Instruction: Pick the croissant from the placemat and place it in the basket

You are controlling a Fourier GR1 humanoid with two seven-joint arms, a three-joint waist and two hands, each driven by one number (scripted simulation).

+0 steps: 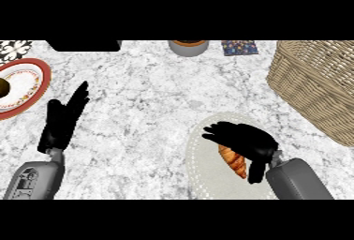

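Observation:
A golden-brown croissant (235,161) lies on the pale oval placemat (207,173) at the lower right of the counter. My right hand (243,138) hovers right over it, fingers spread toward the left and thumb hanging down beside the croissant's right end; the hand covers the croissant's upper part and does not close on it. The woven wicker basket (314,84) stands at the right edge, apart from the placemat. My left hand (63,119) rests open at the left, fingers straight and pointing up.
A red-rimmed plate (34,77) with something on it sits at the far left. Along the back edge are a dark flat object (84,45), a grey cup (188,48) and a small patterned item (239,48).

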